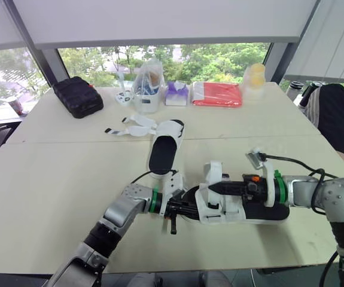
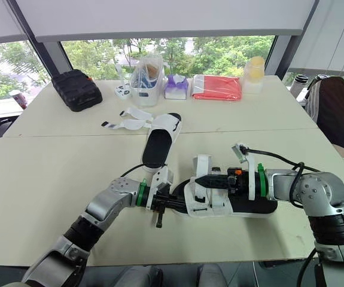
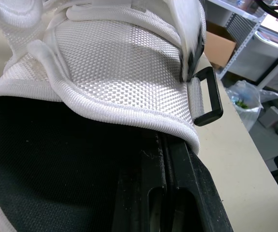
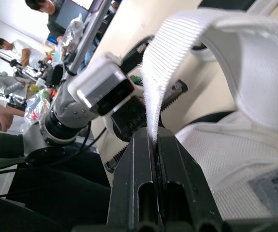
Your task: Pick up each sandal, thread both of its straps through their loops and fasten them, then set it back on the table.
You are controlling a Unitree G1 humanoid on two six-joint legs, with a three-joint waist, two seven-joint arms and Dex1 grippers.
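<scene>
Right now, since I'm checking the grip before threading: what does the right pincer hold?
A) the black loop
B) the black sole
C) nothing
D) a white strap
D: the right wrist view shows the right pincer shut on a white strap of the near sandal, the strap rising from between its fingers.

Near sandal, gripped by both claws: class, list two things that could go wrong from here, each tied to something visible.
1. The right claw pinches the strap by its thin edge, so the strap may slip free before reaching the black loop.
2. The left claw holds the near sandal at one end only; a pull on the strap could twist or drag it across the table.
</scene>
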